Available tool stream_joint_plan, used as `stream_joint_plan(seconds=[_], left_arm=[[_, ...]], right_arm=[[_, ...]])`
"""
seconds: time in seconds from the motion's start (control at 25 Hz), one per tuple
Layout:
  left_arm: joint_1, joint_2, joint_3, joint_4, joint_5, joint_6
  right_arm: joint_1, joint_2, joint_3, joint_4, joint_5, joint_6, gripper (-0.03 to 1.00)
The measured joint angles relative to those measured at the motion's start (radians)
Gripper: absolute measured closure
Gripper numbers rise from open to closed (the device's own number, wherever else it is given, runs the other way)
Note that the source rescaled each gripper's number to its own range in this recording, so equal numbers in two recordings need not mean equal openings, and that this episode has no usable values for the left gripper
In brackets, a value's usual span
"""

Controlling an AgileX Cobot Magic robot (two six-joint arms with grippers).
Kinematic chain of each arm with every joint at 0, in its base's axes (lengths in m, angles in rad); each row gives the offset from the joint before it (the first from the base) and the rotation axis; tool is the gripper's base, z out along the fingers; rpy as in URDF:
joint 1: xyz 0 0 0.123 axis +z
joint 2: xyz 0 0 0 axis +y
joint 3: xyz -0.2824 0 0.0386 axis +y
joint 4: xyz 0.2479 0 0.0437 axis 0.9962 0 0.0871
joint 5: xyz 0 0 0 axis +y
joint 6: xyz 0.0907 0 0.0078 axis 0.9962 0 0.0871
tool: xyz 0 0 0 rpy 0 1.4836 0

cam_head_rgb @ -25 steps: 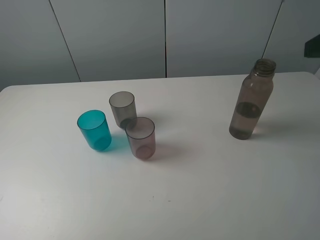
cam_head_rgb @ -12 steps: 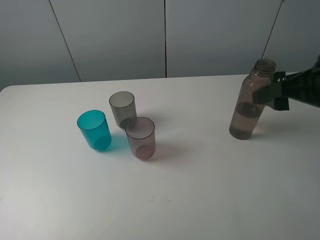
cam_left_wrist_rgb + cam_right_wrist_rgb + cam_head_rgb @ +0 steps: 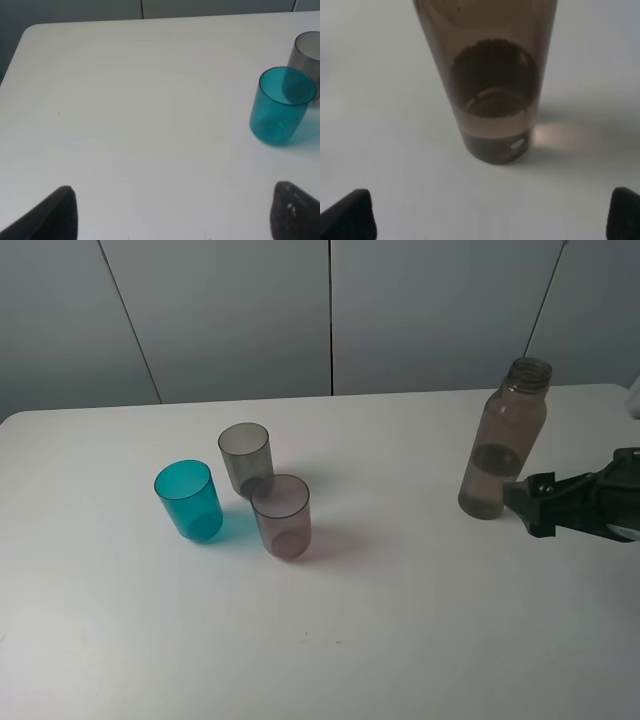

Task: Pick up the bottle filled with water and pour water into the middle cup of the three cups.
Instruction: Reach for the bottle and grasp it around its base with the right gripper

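The bottle (image 3: 503, 440) stands upright and uncapped at the right of the white table (image 3: 400, 620), with water in its lower part. The three cups stand left of centre: teal blue cup (image 3: 189, 501), smoky grey middle cup (image 3: 246, 459) behind, pinkish-mauve cup (image 3: 281, 517) in front. My right gripper (image 3: 527, 506) is open, low over the table, just right of the bottle's base and apart from it. In the right wrist view the bottle (image 3: 495, 100) stands ahead between the spread fingertips (image 3: 347, 215). My left gripper (image 3: 175, 220) is open and empty, with the teal cup (image 3: 281, 107) and grey cup (image 3: 306, 50) ahead.
Grey wall panels (image 3: 330, 310) stand behind the table's far edge. The three cups stand close together, nearly touching.
My right gripper has come in from the right edge, first at the bottle's neck height, and has dropped to the level of the bottle's base. Bottle and cups have not moved.
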Motion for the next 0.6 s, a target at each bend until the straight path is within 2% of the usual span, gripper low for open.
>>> stream_joint_plan(seconds=[0.24, 0.48, 0.6], left_arm=[[0.000, 0.000, 0.000, 0.000, 0.000, -0.003], [0.000, 0.000, 0.000, 0.000, 0.000, -0.003], [0.000, 0.000, 0.000, 0.000, 0.000, -0.003]], right_arm=[[0.000, 0.227, 0.002, 0.000, -0.134, 0.000, -0.03], [0.000, 0.413, 0.002, -0.035, -0.342, 0.006, -0.03], [0.000, 0.472, 0.004, -0.087, -0.456, 0.030, -0.03]])
